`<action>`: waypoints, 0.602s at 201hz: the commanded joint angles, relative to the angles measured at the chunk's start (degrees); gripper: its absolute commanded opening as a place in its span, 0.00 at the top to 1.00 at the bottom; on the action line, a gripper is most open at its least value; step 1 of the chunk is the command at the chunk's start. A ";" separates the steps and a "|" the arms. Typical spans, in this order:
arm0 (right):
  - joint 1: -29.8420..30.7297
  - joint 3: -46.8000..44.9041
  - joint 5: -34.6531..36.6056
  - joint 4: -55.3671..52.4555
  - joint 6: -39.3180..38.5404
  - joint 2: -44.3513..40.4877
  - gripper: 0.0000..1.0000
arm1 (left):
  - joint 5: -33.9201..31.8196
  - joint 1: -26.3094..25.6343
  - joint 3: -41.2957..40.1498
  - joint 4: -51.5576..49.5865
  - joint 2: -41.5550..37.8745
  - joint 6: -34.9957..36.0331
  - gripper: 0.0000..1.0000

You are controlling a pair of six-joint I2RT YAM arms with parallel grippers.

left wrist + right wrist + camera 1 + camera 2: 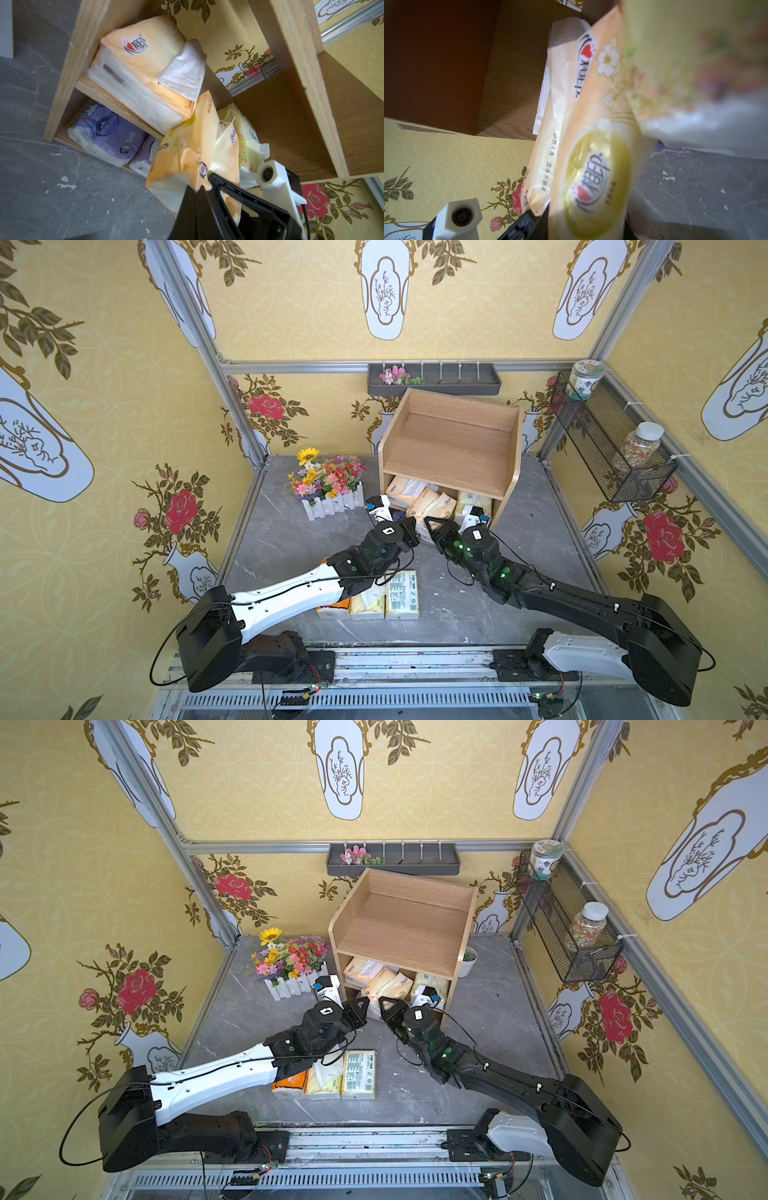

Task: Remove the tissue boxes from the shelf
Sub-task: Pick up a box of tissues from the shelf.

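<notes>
Peach tissue pack (182,158) was clamped by left end effector (410,527) and right end effector (432,526); wrapper tear risked if arms were pulled apart.

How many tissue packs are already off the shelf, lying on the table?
3, side by side on the table: an orange pack, a pale yellow pack, a green-label pack. The left arm overlaps them, so another might be hidden.

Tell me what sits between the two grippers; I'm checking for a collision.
A peach tissue pack, leaning out of the shelf, seen in both top views.
</notes>
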 commanded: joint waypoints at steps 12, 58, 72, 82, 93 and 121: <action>-0.49 0.09 -1.84 3.96 -1.65 -0.29 0.71 | 0.09 -0.03 -0.32 0.59 -1.36 1.14 0.55; -0.50 -0.34 -3.04 -1.04 -3.18 -4.89 0.71 | -2.45 0.05 -1.75 -1.37 -6.46 3.24 0.36; -0.55 -0.67 -4.19 -3.73 -4.31 -7.33 0.71 | -2.91 0.16 -1.90 -2.63 -8.12 4.02 0.34; -0.53 -0.96 -5.31 -6.94 -5.55 -9.69 0.71 | -3.08 0.34 -1.99 -3.64 -9.31 4.56 0.33; -0.53 -1.06 -6.70 -11.22 -7.27 -12.63 0.71 | -3.09 0.83 -2.35 -4.69 -10.87 4.63 0.33; -0.43 -0.09 -10.93 -22.34 -13.57 -18.88 0.70 | -3.00 3.01 -3.96 -5.91 -15.28 4.75 0.33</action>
